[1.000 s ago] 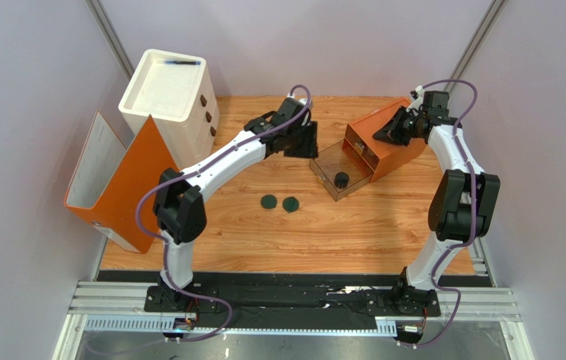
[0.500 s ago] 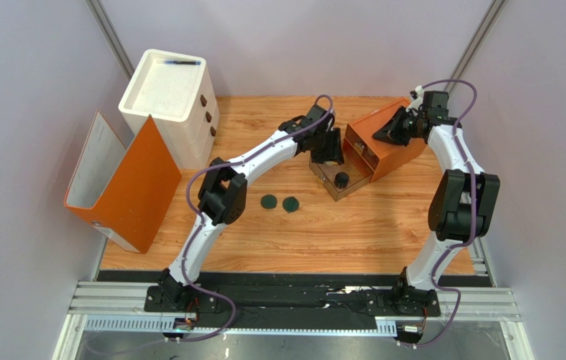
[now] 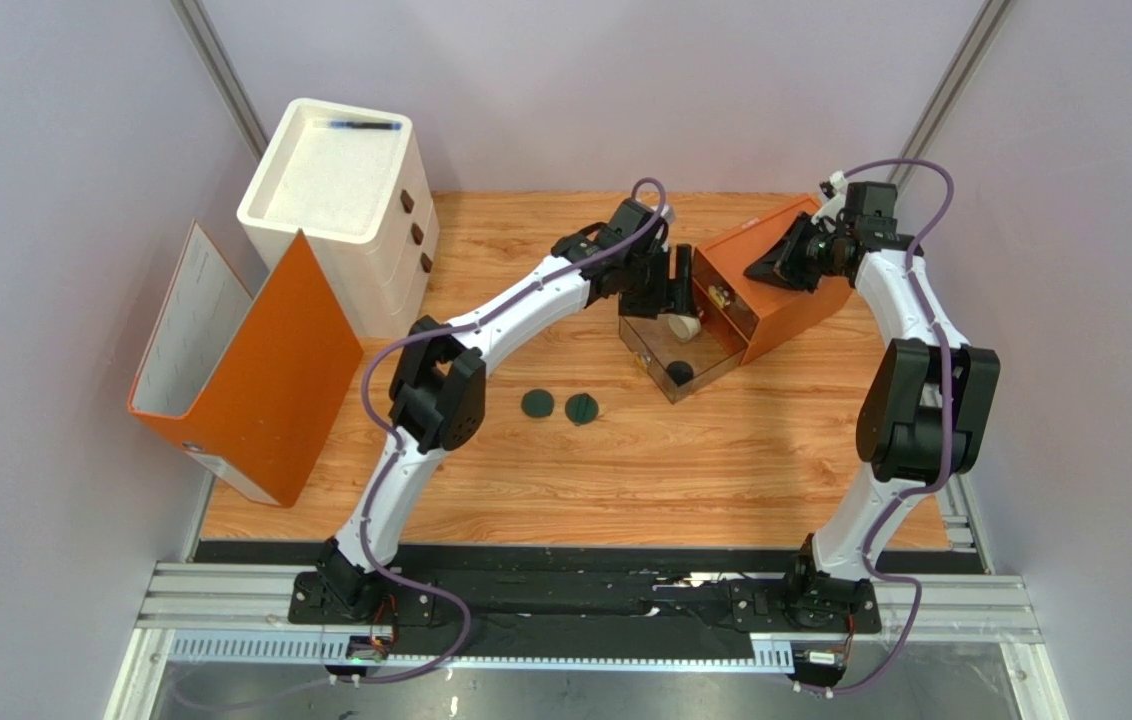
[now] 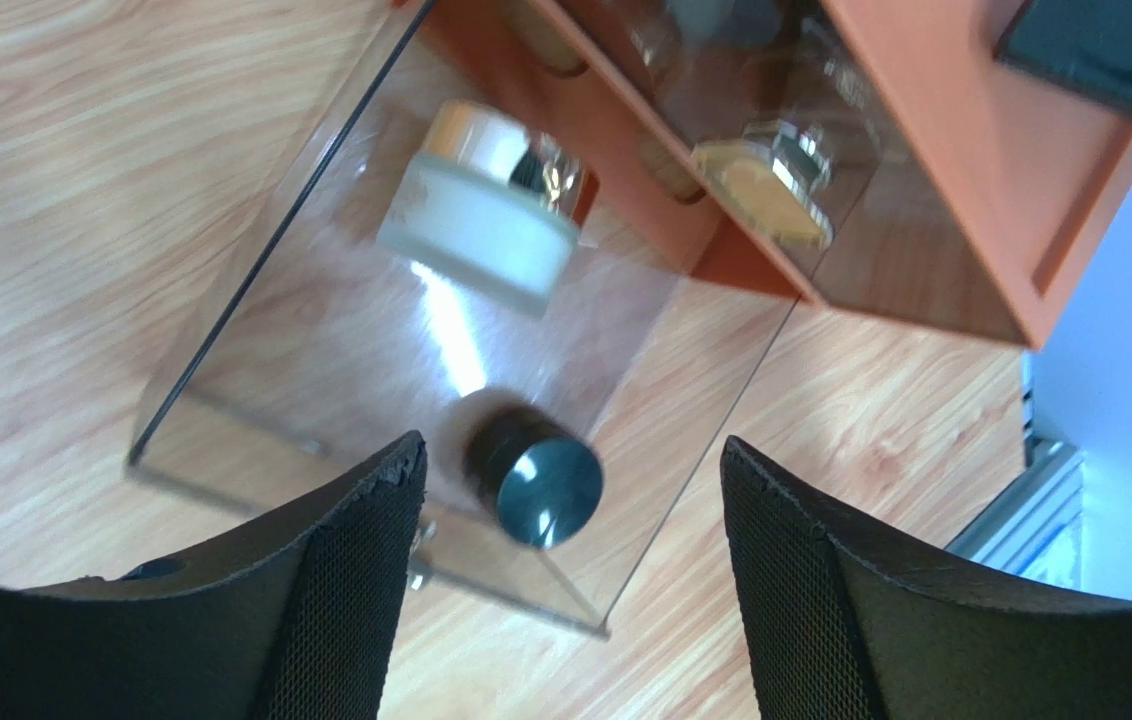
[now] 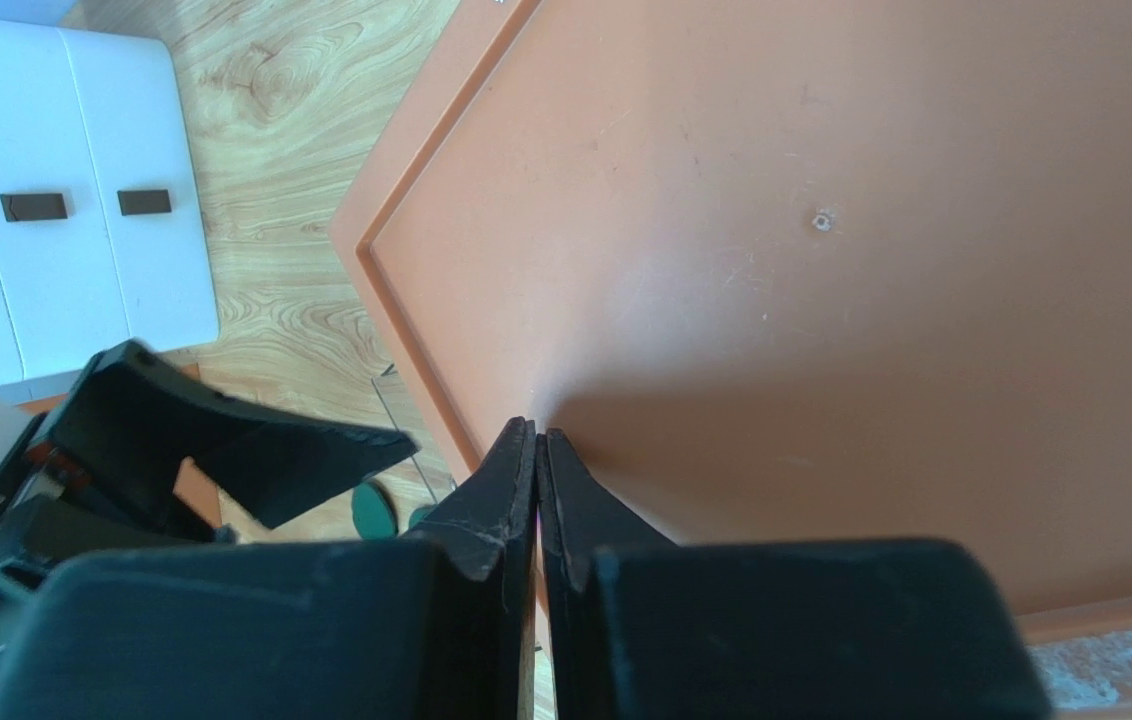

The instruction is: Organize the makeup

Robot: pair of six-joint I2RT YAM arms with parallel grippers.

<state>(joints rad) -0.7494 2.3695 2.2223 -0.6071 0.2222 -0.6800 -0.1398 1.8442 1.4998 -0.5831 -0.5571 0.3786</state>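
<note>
Cream jar (image 4: 482, 225) now lying in clear drawer (image 4: 287, 345) near black jar (image 4: 535, 480), no longer hidden under left hand (image 4: 569, 450). Left hand hovering above, spread wide, empty. Right hand (image 5: 538, 435) pressing closed fingertips onto orange box (image 5: 858, 225). Jar looking rigid, slick: gripping across sides.

Overhead from behind, wrist cameras close, all sharing drawer box (image 3: 775, 315)
</note>
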